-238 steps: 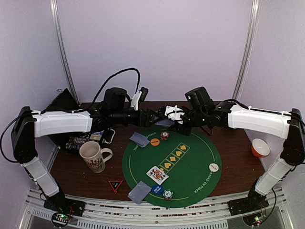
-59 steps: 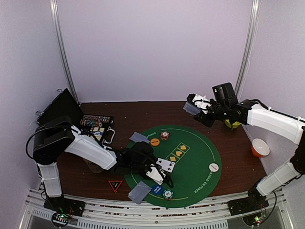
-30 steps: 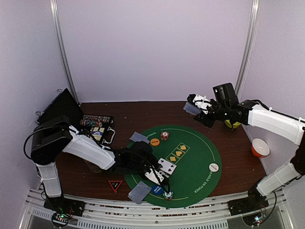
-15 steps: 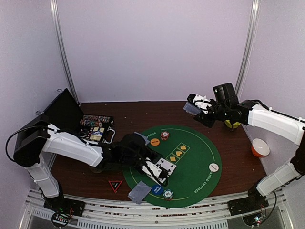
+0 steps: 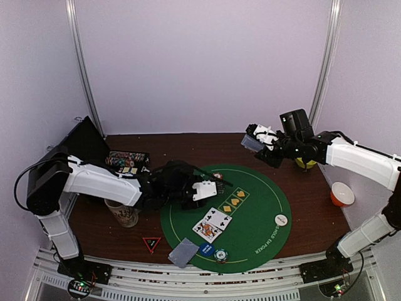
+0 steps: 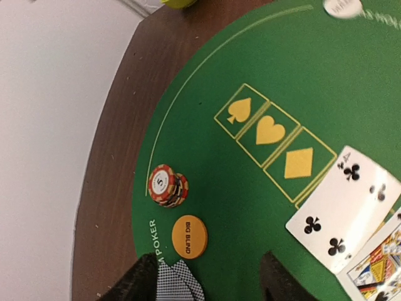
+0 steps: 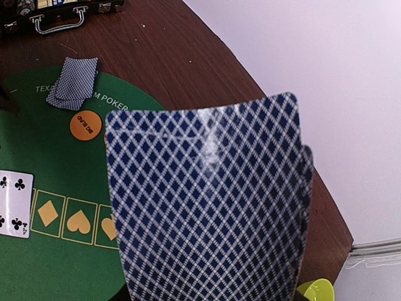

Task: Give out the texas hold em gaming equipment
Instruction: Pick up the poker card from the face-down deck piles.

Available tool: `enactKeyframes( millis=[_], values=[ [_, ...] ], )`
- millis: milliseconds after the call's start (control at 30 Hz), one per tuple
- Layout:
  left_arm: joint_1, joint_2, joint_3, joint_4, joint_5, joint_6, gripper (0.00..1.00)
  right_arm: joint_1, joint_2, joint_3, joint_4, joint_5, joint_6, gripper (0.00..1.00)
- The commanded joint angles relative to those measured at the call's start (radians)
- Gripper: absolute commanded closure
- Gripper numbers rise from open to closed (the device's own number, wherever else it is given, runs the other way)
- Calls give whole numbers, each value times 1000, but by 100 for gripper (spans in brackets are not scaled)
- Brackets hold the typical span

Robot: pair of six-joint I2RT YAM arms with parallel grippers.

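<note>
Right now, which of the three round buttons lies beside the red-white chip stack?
The orange button, marked BIG BLIND. The blue button sits by the teal stack; the white button lies alone at the mat's right edge.

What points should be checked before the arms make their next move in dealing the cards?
1. Left gripper open and empty: ok.
2. Right gripper holds the pack of cards: ok, the backs face its camera.
3. Four of clubs flat and face up on the green mat: ok.
4. Spade, heart and diamond boxes free for cards: ok.
5. Clearance over the red chip stack and orange button below the left gripper: cannot tell.
6. Only one top card loose from the pack: cannot tell.
</note>
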Motion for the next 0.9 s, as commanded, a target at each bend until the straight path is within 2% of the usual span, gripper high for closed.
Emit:
enactKeyframes(
  millis=[0,67,133,200,333,567,633,700,867],
  values=[
    [82,-73,158,-11,158,-477,35,9,-14,26,-15,-31,-11,54],
    [134,-57,244,-76,295,-678,28,26,-9,30,-17,-41,-10,54],
    [185,-45,291,-72,426,-838,25,48,-4,32,-19,-45,-10,54],
    [204,-47,289,-21,492,-950,21,69,0,36,-18,-49,-9,54],
    [218,-26,328,10,574,-1054,16,111,17,42,-8,-55,-3,54],
    [229,25,367,14,652,-1101,13,163,52,62,3,-67,2,54],
    [230,30,371,16,667,-1095,4,174,61,68,-1,-64,-2,54],
    [230,40,382,4,666,-1085,3,184,71,76,-3,-60,-5,54],
    [229,69,418,-58,630,-1056,18,204,83,92,-6,-51,-13,54]
  ],
)
